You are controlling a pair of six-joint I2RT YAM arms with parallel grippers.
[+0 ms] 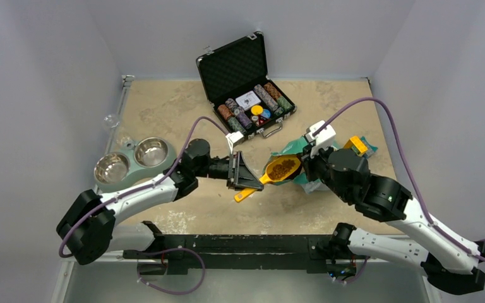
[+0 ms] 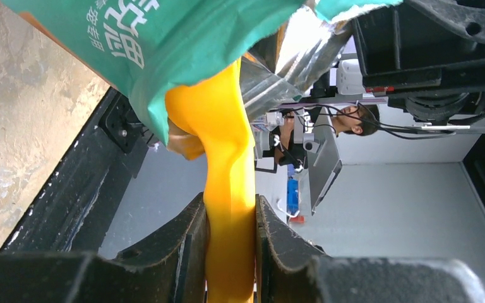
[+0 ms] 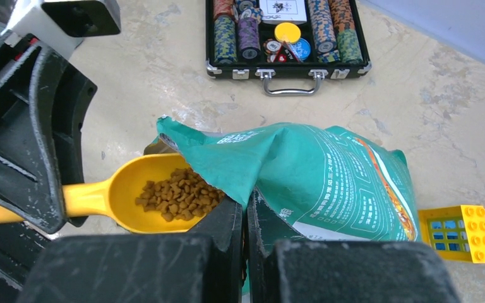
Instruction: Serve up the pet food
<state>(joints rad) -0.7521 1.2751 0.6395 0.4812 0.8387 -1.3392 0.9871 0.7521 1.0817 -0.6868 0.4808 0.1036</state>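
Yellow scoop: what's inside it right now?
A pile of brown kibble lies in the scoop bowl, partly filling it. The bowl's far side is tucked under the torn edge of the teal pouch, so anything there is covered.

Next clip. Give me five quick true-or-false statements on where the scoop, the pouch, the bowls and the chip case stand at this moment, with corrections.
1. The left gripper clamps the yellow scoop by its handle. True.
2. The scoop is empty. False: it carries a heap of kibble.
3. The right gripper is shut on the teal pouch. True.
4. The steel bowls are full of kibble. False: both look empty.
5. The poker chip case is closed. False: its lid stands open.
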